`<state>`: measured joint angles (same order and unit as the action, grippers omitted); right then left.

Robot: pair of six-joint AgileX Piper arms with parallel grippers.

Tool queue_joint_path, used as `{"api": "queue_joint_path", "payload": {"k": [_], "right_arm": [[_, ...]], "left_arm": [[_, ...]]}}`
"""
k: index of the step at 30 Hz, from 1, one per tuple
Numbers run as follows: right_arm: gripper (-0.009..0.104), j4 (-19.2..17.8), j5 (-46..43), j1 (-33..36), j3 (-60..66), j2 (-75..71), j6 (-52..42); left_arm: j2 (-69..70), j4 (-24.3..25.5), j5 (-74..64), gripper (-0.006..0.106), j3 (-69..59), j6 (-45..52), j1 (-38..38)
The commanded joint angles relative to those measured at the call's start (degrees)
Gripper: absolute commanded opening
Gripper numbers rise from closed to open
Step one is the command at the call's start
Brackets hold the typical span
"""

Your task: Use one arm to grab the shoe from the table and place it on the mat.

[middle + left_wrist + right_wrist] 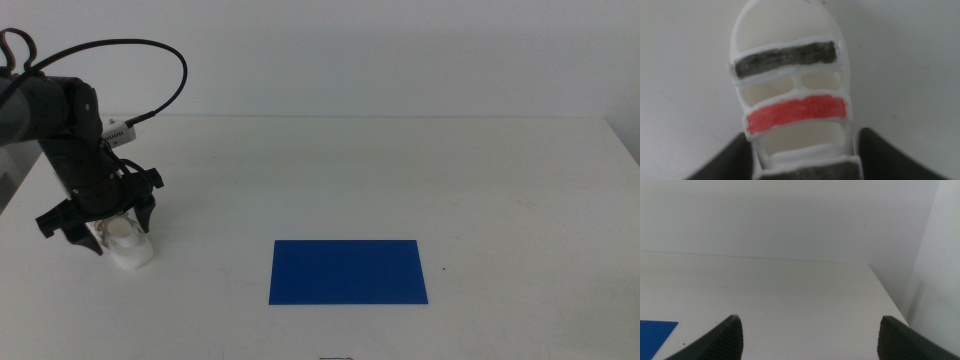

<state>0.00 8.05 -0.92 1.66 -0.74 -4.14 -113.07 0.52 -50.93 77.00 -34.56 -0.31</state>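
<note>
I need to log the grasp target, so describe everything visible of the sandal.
The sandal is small, white and chunky-soled, looking like moulded plastic or foam, with an open cut-out upper. Across it run a dark strap, a red strap, and another dark strap nearest the wrist camera. It sits sole-down on the white table, at the left side of the middle view, well left of the blue mat and not touching it. The left gripper is down over it, one dark jaw on each side of its near end; contact is unclear.
</note>
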Motion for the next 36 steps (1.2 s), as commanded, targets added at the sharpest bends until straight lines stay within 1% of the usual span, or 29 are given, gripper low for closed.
{"api": "queue_joint_path", "payload": {"k": [1, 6, 7, 10, 13, 16, 19, 23, 30, 33, 36], "right_arm": [[0.094, -0.5, -4.3, 0.1, -1.1, -1.1, -0.2], [0.094, -0.5, -4.3, 0.1, -1.1, -1.1, -0.2], [0.094, -0.5, -4.3, 0.1, -1.1, -1.1, -0.2], [0.094, -0.5, -4.3, 0.1, -1.1, -1.1, -0.2], [0.094, -0.5, -4.3, 0.1, -1.1, -1.1, -0.2], [0.094, -0.5, -4.3, 0.1, -1.1, -1.1, -0.2], [0.094, -0.5, -4.3, 0.1, -1.1, -1.1, -0.2], [0.094, -0.5, -4.3, 0.1, -1.1, -1.1, -0.2], [0.094, -0.5, -4.3, 0.1, -1.1, -1.1, -0.2], [0.094, -0.5, -4.3, 0.1, -1.1, -1.1, -0.2], [0.094, -0.5, -4.3, 0.1, -1.1, -1.1, -0.2]], "left_arm": [[3.1, -0.1, 0.0, 0.053, 1.5, 0.2, -0.1], [4.4, -1.4, -3.0, 0.0, 1.6, 0.2, -0.1], [5.1, -1.6, -4.1, -0.002, 1.6, 0.6, -0.3], [8.1, -1.5, -7.1, -0.002, 1.6, 0.1, -1.9], [11.2, -1.3, -9.1, -0.002, 1.6, -4.6, -4.8], [12.7, -1.3, -10.4, -0.002, 1.7, -10.8, -9.3], [12.5, -1.3, -10.2, -0.002, 2.5, -12.1, -14.7], [9.6, -1.3, -11.2, -0.002, 7.3, -15.1, -22.6], [0.7, -0.1, -15.3, -0.002, 20.2, -21.0, -34.6], [-2.4, 1.2, -16.2, -0.002, 24.0, -23.5, -37.5], [-3.9, 1.3, -16.6, -0.002, 25.9, -26.3, -39.2]]}}
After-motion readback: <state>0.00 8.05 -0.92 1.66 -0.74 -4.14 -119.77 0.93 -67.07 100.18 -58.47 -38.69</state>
